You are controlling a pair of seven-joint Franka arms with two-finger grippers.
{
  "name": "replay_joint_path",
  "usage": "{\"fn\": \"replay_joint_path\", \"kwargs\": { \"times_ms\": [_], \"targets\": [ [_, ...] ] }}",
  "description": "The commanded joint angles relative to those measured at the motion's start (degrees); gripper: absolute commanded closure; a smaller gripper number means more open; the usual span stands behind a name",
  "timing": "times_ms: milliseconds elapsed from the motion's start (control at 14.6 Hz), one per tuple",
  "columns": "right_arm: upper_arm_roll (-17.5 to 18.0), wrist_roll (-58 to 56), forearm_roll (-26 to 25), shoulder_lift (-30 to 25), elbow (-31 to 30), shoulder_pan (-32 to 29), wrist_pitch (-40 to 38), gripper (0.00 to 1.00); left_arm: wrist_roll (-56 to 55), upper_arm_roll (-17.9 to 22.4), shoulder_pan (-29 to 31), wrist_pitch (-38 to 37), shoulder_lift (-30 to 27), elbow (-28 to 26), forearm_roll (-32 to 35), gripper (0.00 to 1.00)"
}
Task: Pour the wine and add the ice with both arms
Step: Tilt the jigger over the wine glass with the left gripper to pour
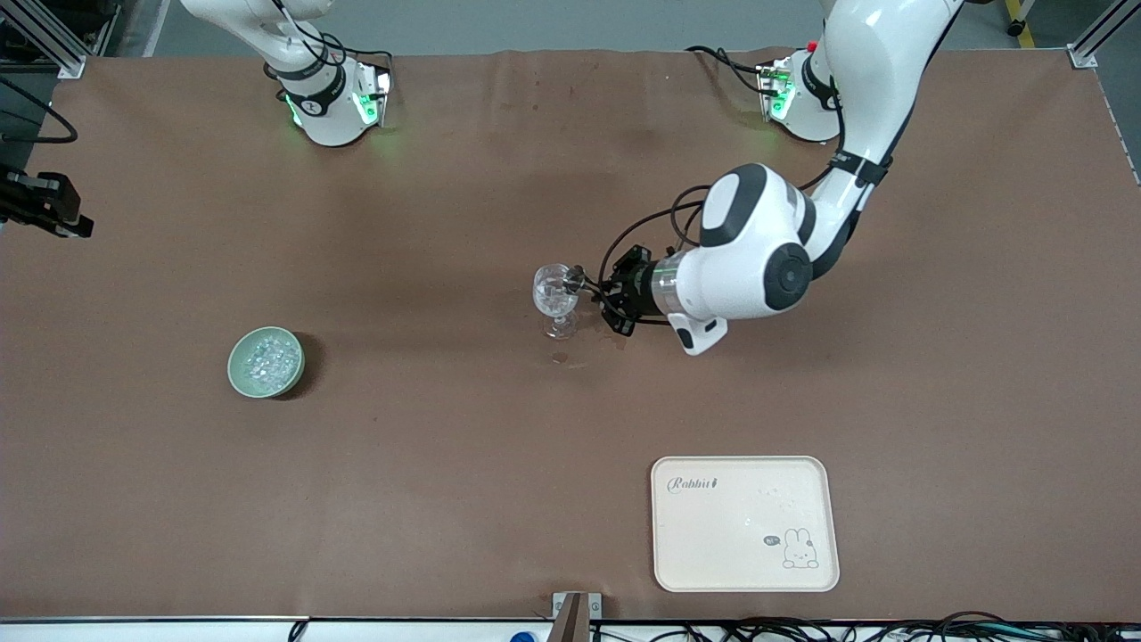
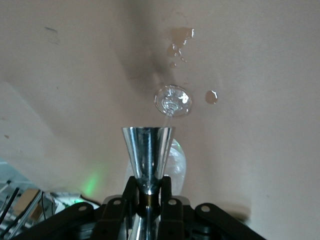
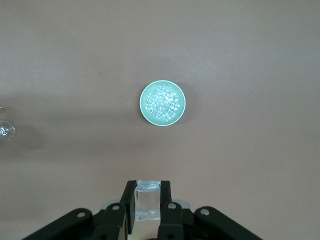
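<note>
My left gripper [image 1: 599,291] is shut on a shiny metal jigger [image 1: 576,281] and holds it tipped at the rim of the stemmed clear glass [image 1: 556,294], which stands mid-table. In the left wrist view the jigger [image 2: 148,152] sits between the jaws of my left gripper [image 2: 148,192], and the glass's foot [image 2: 172,100] shows past it. My right gripper [image 3: 148,197] is shut on one clear ice cube [image 3: 148,202], high over the table beside the pale green bowl [image 3: 143,107]. The bowl [image 1: 233,367] holds the ice [image 1: 267,359] toward the right arm's end. The right gripper shows at the left edge of the front view.
A cream rabbit tray [image 1: 744,523] lies near the front edge toward the left arm's end. Small wet spots [image 1: 560,358] mark the brown table by the glass; they also show in the left wrist view [image 2: 181,36]. My black right gripper juts in at the right arm's end.
</note>
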Motion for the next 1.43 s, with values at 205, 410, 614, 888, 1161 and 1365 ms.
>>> {"fn": "replay_joint_path", "kwargs": {
  "times_ms": [205,410,614,888,1161,1365],
  "targets": [
    [-0.14,0.08,0.08,-0.45,-0.51,0.35,0.26,0.96,-6.76,0.28,-3.20,0.87,-1.19,-0.71,7.23,1.00],
    [-0.14,0.08,0.08,-0.37,-0.60,0.35,0.69,0.96,-10.27,0.28,-3.90,0.96,-0.58,0.95,9.86,1.00],
    [-0.14,0.08,0.08,-0.37,-0.60,0.26,0.70,0.96,-14.06,0.20,-4.61,0.87,0.48,2.45,13.29,1.00],
    [-0.14,0.08,0.08,-0.28,-0.60,0.35,1.05,0.96,-15.03,0.20,-5.13,0.87,0.75,3.15,14.88,1.00],
    [-0.14,0.08,0.08,-0.28,-0.60,0.43,1.14,0.96,-11.71,0.11,-4.17,0.61,1.10,3.24,13.92,1.00],
    [-0.14,0.08,0.08,-0.28,-0.69,0.52,1.14,0.96,-5.04,0.02,-2.51,0.43,0.92,3.33,2.62,1.00]
  ]
}}
